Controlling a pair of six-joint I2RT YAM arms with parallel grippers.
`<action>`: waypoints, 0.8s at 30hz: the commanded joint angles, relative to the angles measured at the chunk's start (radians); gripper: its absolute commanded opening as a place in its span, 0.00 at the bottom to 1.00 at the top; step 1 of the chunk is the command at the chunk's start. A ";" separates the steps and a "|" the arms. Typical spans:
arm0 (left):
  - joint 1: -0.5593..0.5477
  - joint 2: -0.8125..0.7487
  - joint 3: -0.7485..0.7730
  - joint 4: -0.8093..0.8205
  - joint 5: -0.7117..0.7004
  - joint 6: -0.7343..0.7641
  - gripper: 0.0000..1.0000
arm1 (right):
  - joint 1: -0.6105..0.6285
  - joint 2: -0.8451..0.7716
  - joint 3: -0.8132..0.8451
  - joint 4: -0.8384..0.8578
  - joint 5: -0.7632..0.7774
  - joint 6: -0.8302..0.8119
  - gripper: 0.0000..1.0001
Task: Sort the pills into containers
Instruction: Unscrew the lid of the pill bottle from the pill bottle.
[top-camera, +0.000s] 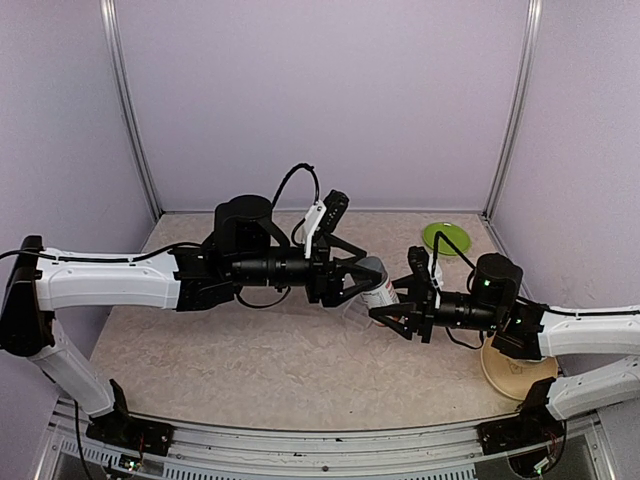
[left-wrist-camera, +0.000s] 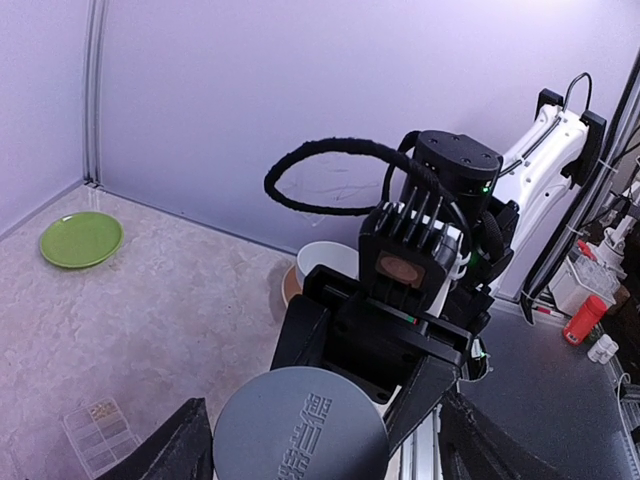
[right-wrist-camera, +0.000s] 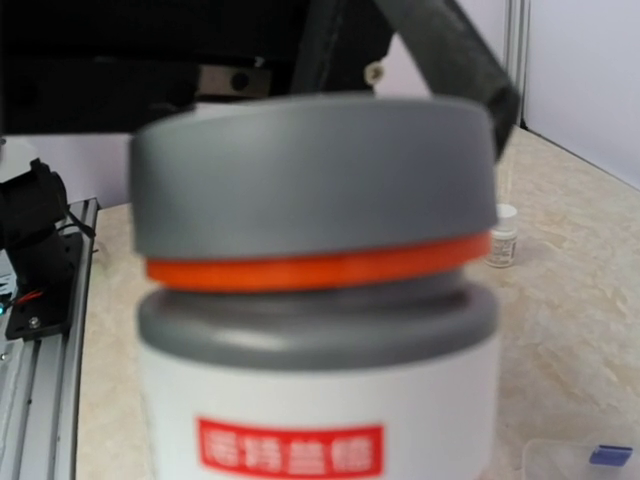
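The grey cap (right-wrist-camera: 315, 170) looks like matt, smooth plastic. The table (top-camera: 250, 360) has a mottled, stone-like finish; the pill box (left-wrist-camera: 100, 435) is clear plastic.

My left arm (top-camera: 110, 280) runs level from the bench's (top-camera: 250, 360) near left corner towards the middle, wrist (top-camera: 270, 268) straight. The left tool (top-camera: 360, 281) points right, its fingers (left-wrist-camera: 180, 445) spread to either side of the bottle's (top-camera: 380, 290) cap with a gap showing. My right arm (top-camera: 590, 328) reaches in from the near right corner, forearm low and level. The right tool (top-camera: 390, 318) points left and is clamped on the bottle's body, holding it up off the bench.
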 joint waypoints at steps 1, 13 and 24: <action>0.005 0.013 0.022 0.006 0.015 0.007 0.73 | 0.009 -0.005 0.019 0.047 -0.004 -0.002 0.27; 0.007 0.018 0.006 0.014 0.019 -0.002 0.73 | 0.010 -0.009 0.011 0.069 -0.016 0.005 0.27; 0.015 0.030 0.005 0.022 0.029 -0.017 0.62 | 0.011 -0.015 0.004 0.071 -0.021 0.006 0.27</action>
